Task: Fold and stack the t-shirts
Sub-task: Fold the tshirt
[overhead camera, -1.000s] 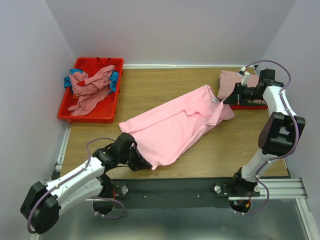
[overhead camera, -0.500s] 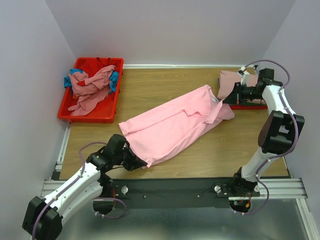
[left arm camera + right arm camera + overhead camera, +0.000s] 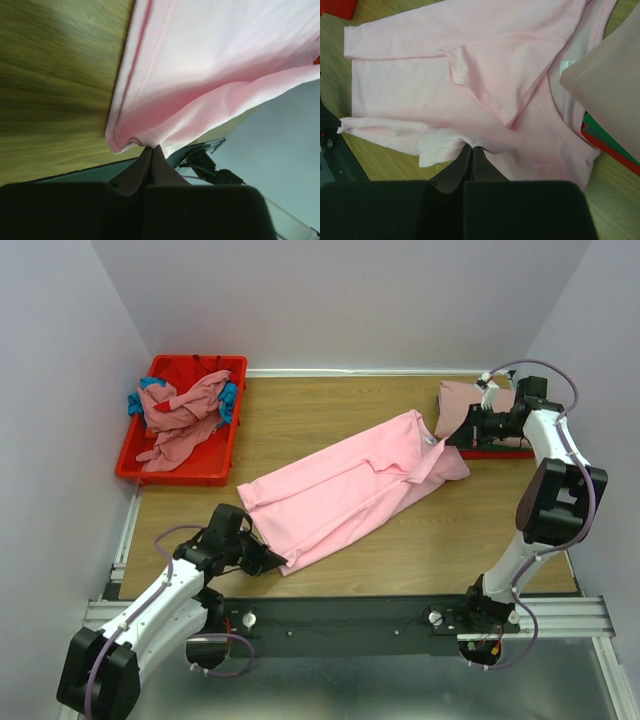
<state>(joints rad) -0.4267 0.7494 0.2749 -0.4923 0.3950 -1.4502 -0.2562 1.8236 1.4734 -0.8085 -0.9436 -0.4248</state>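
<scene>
Tabletop point(image 3: 300, 410): both end effectors point(image 3: 279, 562) point(image 3: 456, 437) clamp shut on pink t-shirt point(image 3: 340, 495).

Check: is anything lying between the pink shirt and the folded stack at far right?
Nothing visible does. The pink shirt reaches the stack with its collar end; only the right jaws, shut on it, are there.

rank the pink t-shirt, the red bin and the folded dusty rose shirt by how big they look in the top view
1. pink t-shirt, spread out, clearly largest
2. red bin
3. folded dusty rose shirt, smallest as seen, though it is partly hidden, so its full size is unsure
</scene>
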